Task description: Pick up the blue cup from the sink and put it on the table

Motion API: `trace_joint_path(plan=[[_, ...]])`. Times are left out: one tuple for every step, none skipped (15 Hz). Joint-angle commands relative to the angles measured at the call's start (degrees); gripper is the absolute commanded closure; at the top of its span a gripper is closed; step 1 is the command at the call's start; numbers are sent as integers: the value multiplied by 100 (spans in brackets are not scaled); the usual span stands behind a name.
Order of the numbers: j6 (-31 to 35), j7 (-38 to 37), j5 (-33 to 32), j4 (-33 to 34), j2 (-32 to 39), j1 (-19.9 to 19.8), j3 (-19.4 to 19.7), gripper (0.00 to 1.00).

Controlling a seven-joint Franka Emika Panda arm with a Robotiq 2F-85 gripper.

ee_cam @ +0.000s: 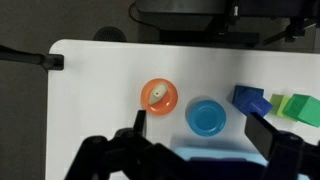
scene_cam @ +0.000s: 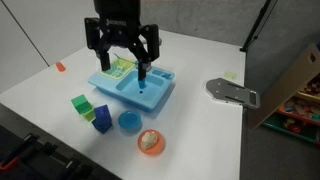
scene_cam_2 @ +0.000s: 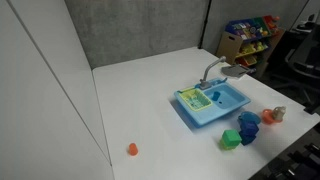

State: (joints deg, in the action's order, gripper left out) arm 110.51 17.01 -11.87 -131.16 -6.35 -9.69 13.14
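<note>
The white table (scene_cam: 200,130) carries the light blue sink (scene_cam: 160,98) near its middle. In an exterior view, a green block (scene_cam: 80,103), a dark blue block (scene_cam: 102,117), a flat blue round dish (scene_cam: 129,121) and an orange bowl (scene_cam: 139,143) lie close together on the camera's side of the sink. A grey flat metal piece (scene_cam: 232,92) lies near one edge. A small orange object (scene_cam: 60,67) sits well apart by a far corner.

The end effector (scene_cam: 123,62) is matte black and boxy, with two chunky jointed fingers (scene_cam: 148,47).

I see a shelf (scene_cam_2: 250,30) of colourful toys; beside it runs a grey wall (scene_cam_2: 140,30), and farther from it a white panel (scene_cam_2: 40,90).
</note>
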Motion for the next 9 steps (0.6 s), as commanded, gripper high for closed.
trace_joint_path(plan=[[-17, 5, 6, 12, 1, -42, -43, 0], [-17, 5, 6, 12, 1, -42, -43, 0], [-17, 5, 6, 12, 1, -42, -43, 0], [-17, 5, 6, 12, 1, -42, -43, 0], [-17, 5, 6, 12, 1, -42, -43, 0], [-37, -19, 11, 69, 39, -33, -54, 0], [-32, -29, 9, 112, 70, -21, -69, 0], [-28, -54, 9, 155, 98, -7, -92, 0], [-28, -70, 9, 201, 124, 9, -120, 0]])
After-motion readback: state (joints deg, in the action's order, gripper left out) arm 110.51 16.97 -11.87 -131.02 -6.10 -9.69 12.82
